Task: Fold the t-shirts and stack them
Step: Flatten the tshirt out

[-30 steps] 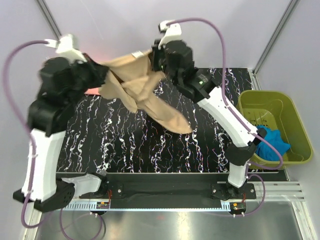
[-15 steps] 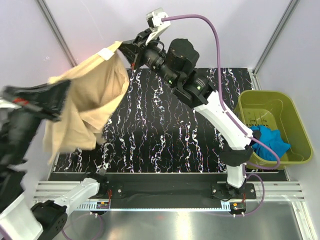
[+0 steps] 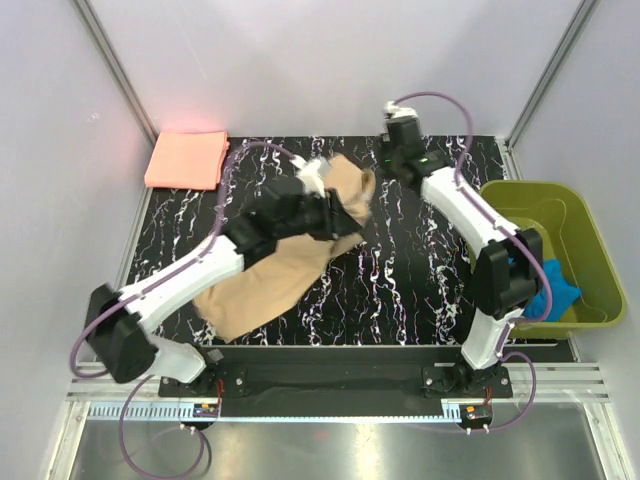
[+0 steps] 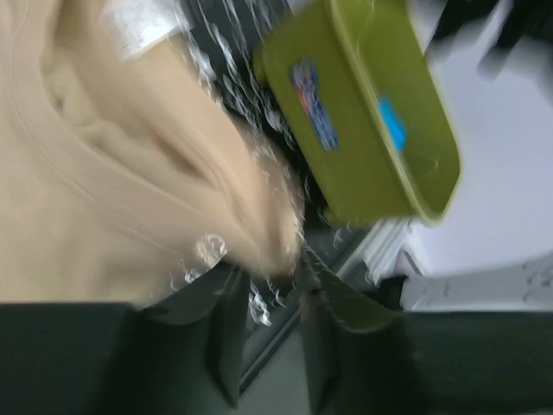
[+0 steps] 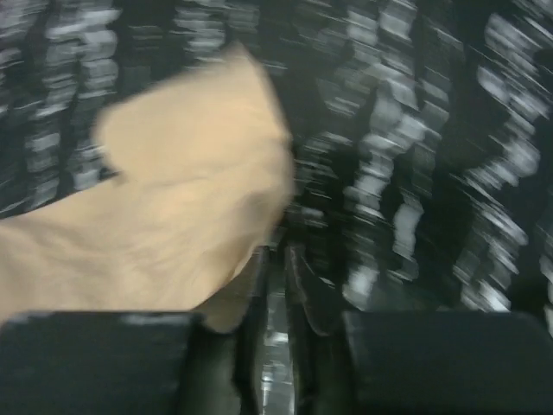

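Observation:
The tan-beige t-shirt (image 3: pixel 280 270) lies spread slantwise on the black marbled table, from the back middle to the front left. My left gripper (image 3: pixel 335 205) is over its far end and has let go of it. In the left wrist view the cloth (image 4: pixel 112 173) meets the fingertips of the gripper (image 4: pixel 276 268). My right gripper (image 3: pixel 388 165) is just right of the shirt's far corner. Its fingers are nearly together (image 5: pixel 275 251), with the cloth (image 5: pixel 173 190) beside the left finger. The salmon-pink t-shirt (image 3: pixel 187 160) lies folded at the back left corner.
The olive-green basket (image 3: pixel 520 190) stands at the right edge with a blue cloth (image 3: pixel 550 285) lying inside it. It also shows in the left wrist view (image 4: pixel 363 104). White walls close in the table's sides and back.
The tan shirt was held up in the air between both grippers and is now laid down on the table. The left arm swung in from the far left to the centre. The right gripper moved down and to the right.

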### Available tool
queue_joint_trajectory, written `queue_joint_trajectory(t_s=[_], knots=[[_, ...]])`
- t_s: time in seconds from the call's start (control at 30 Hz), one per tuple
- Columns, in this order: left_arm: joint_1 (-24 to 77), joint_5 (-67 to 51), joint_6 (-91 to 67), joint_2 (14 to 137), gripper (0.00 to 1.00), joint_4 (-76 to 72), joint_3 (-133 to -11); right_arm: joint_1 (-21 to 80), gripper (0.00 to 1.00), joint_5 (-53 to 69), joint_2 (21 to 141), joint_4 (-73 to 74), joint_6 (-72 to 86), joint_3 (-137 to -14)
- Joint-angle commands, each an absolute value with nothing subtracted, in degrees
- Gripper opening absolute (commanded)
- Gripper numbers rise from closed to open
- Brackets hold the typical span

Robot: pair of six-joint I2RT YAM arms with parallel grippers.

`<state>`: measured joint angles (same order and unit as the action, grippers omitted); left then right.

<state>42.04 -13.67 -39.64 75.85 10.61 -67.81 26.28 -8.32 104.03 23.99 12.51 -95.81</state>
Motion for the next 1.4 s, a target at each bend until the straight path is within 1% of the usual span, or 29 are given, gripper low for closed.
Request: queue_joint_trajectory(t_s=[0.0,0.03,0.07,0.1,0.13,0.17,0.2,0.27,0.3,0.33,0.37,0.43,0.5,0.53,0.57,0.6,0.67,0.73,0.77,0.8,0.83,0.93,1.03,1.07,1.1,1.2,1.27,1.3,1.37], knots=[[47.1,-21.6,-42.2,78.0,0.41,5.1,-70.7,16.3,0.28,-19.4,99.5,27.4,15.5,-96.4],[47.3,-20.5,-40.1,77.7,0.48,10.4,-73.0,15.3,0.3,-19.9,100.6,36.9,16.4,-98.4],[47.2,-19.1,-39.3,77.0,0.7,13.4,-73.9,14.5,0.34,-21.3,101.8,40.7,16.6,-100.5],[46.8,-17.9,-38.4,76.3,0.9,16.1,-74.8,14.5,0.52,-21.2,101.8,42.6,16.7,-100.3],[44.1,-16.5,-35.2,73.3,0.99,27.0,-77.7,14.4,0.7,-16.8,100.7,46.8,17.5,-98.3],[44.1,-16.5,-35.0,73.3,0.99,29.6,-78.0,14.4,0.74,-16.8,100.7,48.6,18.0,-98.3],[41.7,-16.4,-35.0,72.5,0.99,31.9,-78.0,14.5,0.75,-14.7,100.5,50.0,18.6,-98.1],[38.5,-14.7,-35.6,70.7,0.94,38.5,-77.3,14.6,0.76,-10.0,97.7,49.9,21.3,-95.5],[34.7,-13.8,-36.8,70.1,0.93,40.1,-75.2,14.9,0.76,-1.6,96.4,47.8,22.0,-93.5],[32.7,-11.7,-37.4,68.8,0.89,41.4,-73.7,15.4,0.77,2.9,93.8,45.0,22.3,-89.2],[30.3,-10.8,-38.2,68.5,0.86,43.6,-71.8,18.1,0.78,5.2,93.1,41.1,23.4,-87.6],[23.3,-8.4,-41.0,68.6,0.81,45.3,-66.6,20.9,0.79,7.4,93.2,37.9,24.7,-84.2],[17.0,-8.7,-41.7,70.5,0.71,45.4,-62.8,22.4,0.76,10.4,94.9,33.2,29.9,-82.7],[15.5,-9.3,-41.5,71.8,0.68,45.1,-62.2,22.6,0.62,11.2,97.1,31.7,32.1,-81.6],[14.5,-9.1,-40.2,75.3,0.58,44.0,-62.1,22.8,0.5,11.8,98.3,28.7,35.8,-81.0],[13.7,-8.6,-39.6,77.2,0.53,44.1,-62.6,22.9,0.27,11.8,100.5,27.9,37.3,-80.6],[13.6,-6.8,-38.1,83.4,0.41,43.9,-64.1,22.9,0.17,8.7,102.6,27.9,38.1,-81.1],[13.6,-6.6,-38.1,87.3,0.38,43.6,-65.0,22.6,0.17,5.6,104.7,30.8,36.5,-82.2],[13.6,-6.6,-38.2,90.0,0.37,43.2,-65.1,22.7,0.19,2.3,105.2,32.4,35.7,-82.7],[13.6,-6.8,-38.4,91.3,0.37,43.1,-65.2,22.2,0.24,1.0,105.9,34.2,34.9,-83.7],[13.6,-7.3,-38.1,92.2,0.38,42.3,-65.1,21.8,0.38,0.2,105.8,37.1,33.5,-83.8],[13.6,-6.7,-36.6,95.6,0.45,40.4,-65.3,19.5,0.54,-1.2,102.6,40.8,31.3,-80.0],[13.5,-6.1,-33.5,102.1,0.45,41.9,-70.0,18.2,0.69,-4.1,96.5,45.7,27.5,-75.0],[13.5,-5.7,-33.3,102.9,0.45,42.1,-70.7,18.2,0.84,-4.9,94.8,46.1,26.7,-73.5],[13.5,-5.5,-33.1,103.4,0.45,41.9,-71.1,18.2,0.89,-4.8,92.1,46.2,26.3,-70.3],[13.6,-5.4,-32.7,104.0,0.46,41.1,-71.4,17.5,0.95,-3.9,90.8,43.5,24.3,-65.6],[13.6,-5.4,-32.4,104.2,0.46,41.5,-71.2,15.0,0.95,-0.3,91.8,40.4,25.1,-65.0],[13.5,-5.5,-32.4,104.2,0.46,41.7,-71.1,14.5,0.91,2.3,93.2,39.1,25.1,-65.0],[13.6,-5.7,-32.3,102.9,0.46,41.5,-69.7,14.2,0.9,4.6,94.6,34.2,23.9,-64.6]])
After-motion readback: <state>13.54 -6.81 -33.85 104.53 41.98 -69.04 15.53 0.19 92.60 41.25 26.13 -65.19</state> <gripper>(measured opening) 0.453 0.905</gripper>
